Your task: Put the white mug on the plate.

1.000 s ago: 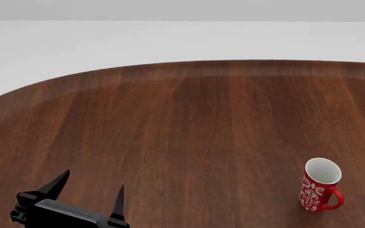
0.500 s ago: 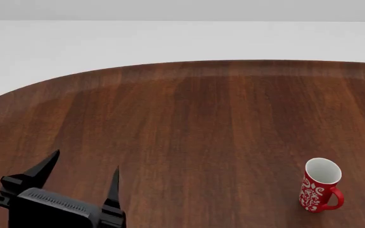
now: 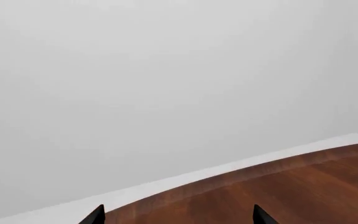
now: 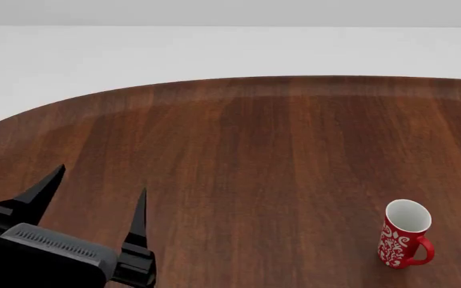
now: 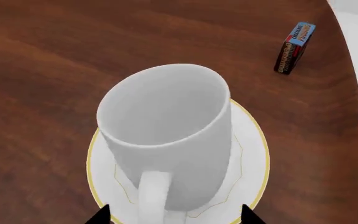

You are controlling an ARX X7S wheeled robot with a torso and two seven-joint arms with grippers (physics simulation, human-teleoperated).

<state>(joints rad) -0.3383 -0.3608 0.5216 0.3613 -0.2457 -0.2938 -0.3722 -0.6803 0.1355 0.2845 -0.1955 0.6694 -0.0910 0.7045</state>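
White mug (image 5: 166, 140) is seen from above in the right wrist view, upright over the plate (image 5: 253, 154), whose golden rim shows all around it; whether its base already rests on the dish cannot be told. Its loop handle points toward the camera, between the two dark tips of the right gripper (image 5: 174, 215), which are spread to either side of it and appear to touch nothing. The mug is judged rigid, glossy and therefore slippery, moderately heavy and breakable; a hold across the body just below the rim, or on the handle, would be safest. Beyond the plate a small box (image 5: 294, 46) stands on the wooden table (image 5: 54, 46). In the head view the left gripper (image 4: 94, 198) is held spread and empty, well apart from the red mug (image 4: 404, 234).
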